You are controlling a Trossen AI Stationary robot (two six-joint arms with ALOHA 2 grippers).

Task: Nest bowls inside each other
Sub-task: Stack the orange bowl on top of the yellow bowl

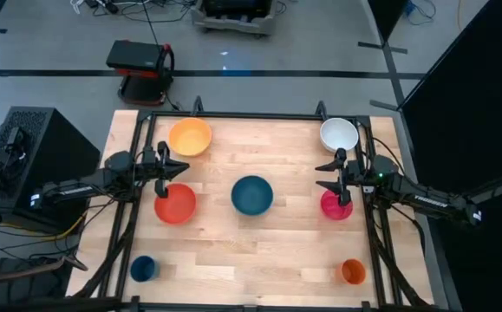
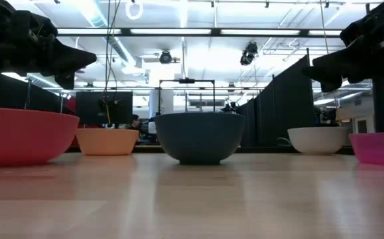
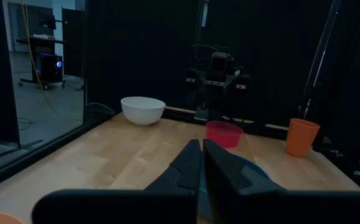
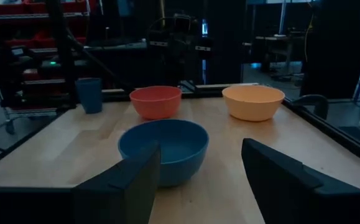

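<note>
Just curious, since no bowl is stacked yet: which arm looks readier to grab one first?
Probably the right. The right gripper is open, above the pink bowl. The left gripper sits just as near the red-orange bowl, but its fingers are shut and must open first.

No text, label, brand, number or sign can be read in any view. The bowls are plain, and the equipment beyond the table shows no legible markings.
</note>
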